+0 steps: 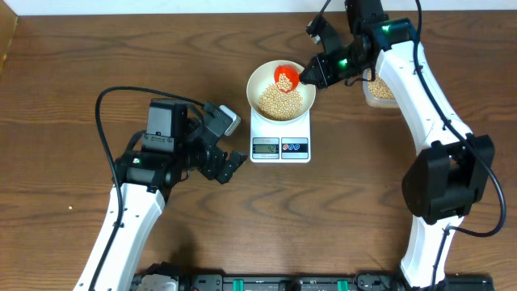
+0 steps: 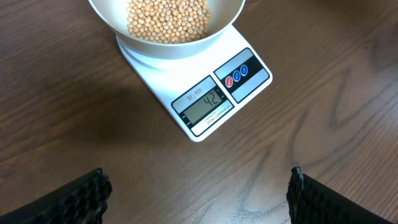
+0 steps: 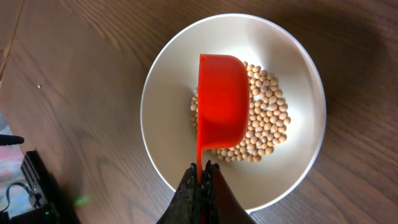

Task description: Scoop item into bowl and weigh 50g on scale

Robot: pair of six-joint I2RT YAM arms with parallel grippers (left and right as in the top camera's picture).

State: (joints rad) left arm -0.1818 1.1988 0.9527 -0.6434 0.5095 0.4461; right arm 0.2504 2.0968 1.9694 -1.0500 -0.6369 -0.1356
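While the right pincer [image 3: 200,171], clamped on the red scoop [image 3: 222,99] whose long axis runs straight out from it, holds that scoop directly over the beans [image 3: 267,118] in the bowl [image 3: 155,93] on the scale [image 1: 280,147], the left pincer [image 2: 196,193] hangs spread apart, empty, near the scale.

The dark brown wooden worktop [image 1: 65,97] carries the white scale [image 1: 280,142] near its middle. A clear tub [image 1: 376,91] stands just to the right, partly hidden.
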